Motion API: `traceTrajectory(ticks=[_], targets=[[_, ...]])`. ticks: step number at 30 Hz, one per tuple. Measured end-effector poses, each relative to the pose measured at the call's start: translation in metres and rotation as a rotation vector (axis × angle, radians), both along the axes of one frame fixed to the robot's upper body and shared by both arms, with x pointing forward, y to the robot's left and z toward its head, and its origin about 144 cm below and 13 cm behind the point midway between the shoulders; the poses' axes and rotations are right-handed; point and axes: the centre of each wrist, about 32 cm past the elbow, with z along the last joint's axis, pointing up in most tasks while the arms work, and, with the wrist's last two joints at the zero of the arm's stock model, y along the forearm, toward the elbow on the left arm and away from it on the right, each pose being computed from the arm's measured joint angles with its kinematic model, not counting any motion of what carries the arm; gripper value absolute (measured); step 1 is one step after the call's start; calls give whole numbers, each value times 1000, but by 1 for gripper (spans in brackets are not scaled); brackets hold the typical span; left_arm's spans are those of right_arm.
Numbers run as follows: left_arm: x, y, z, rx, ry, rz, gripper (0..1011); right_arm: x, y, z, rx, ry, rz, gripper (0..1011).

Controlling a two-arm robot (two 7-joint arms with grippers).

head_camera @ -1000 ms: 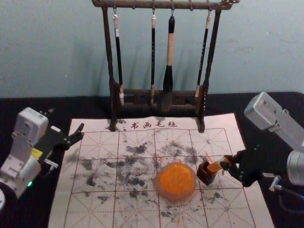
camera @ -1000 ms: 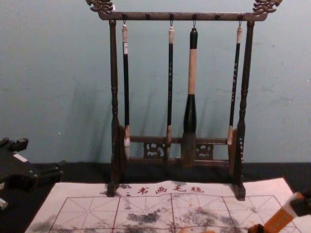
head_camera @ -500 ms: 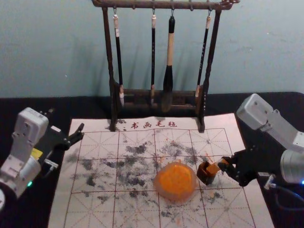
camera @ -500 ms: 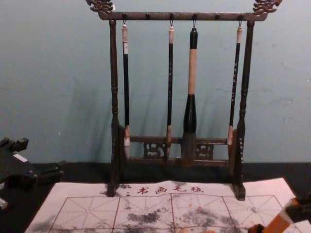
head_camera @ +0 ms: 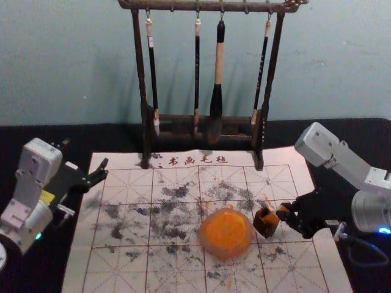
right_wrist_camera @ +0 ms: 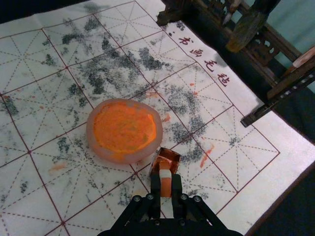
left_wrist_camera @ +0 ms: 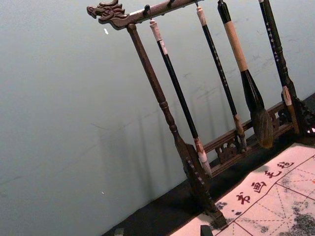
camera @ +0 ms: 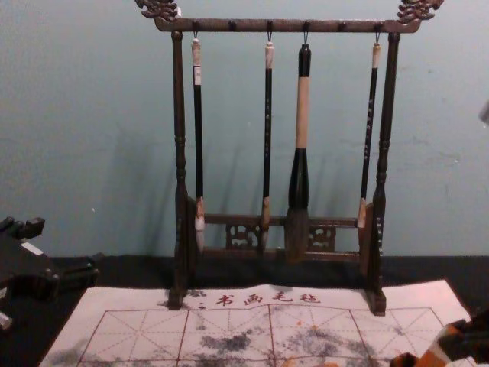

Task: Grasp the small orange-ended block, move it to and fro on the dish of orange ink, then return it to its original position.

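1. The brush rack (head_camera: 140,67) stands at the back with its brushes hanging, and I keep my forearm clear of it.
2. The gridded mat (head_camera: 278,180) lies flat beneath the work. I avoid brushing it with a wet end, which could smear.
3. My left gripper (head_camera: 86,152) is parked at the mat's left edge, its fingers well apart on nothing.
4. My right gripper (right_wrist_camera: 166,178) is at work on the mat's right side, fingers clamped on the block by its pale band.
5. The dish (head_camera: 227,254) of orange ink (head_camera: 226,232) sits just beside the box. I swing wide enough not to nudge it.
6. The small dark box (head_camera: 266,224) seems the block's resting place. I pass through its mouth along the block's own slant, slowly, without levering on the rim.
7. The block (right_wrist_camera: 166,189) is between my right fingers, tilted, its far end at the box. Whether I should draw it out or seat it I can't tell; either way, I want an even squeeze, since a loose one could let it twist.
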Motion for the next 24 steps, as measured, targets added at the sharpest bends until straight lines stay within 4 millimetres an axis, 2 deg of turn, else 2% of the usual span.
traceTrajectory(ticks=[13, 24], targets=[[0, 0, 0, 0, 0, 0, 1001, 12, 3, -9, -3, 21, 6, 86], [0, 0, 0, 0, 0, 0, 1001, 12, 3, -9, -4, 21, 6, 86]])
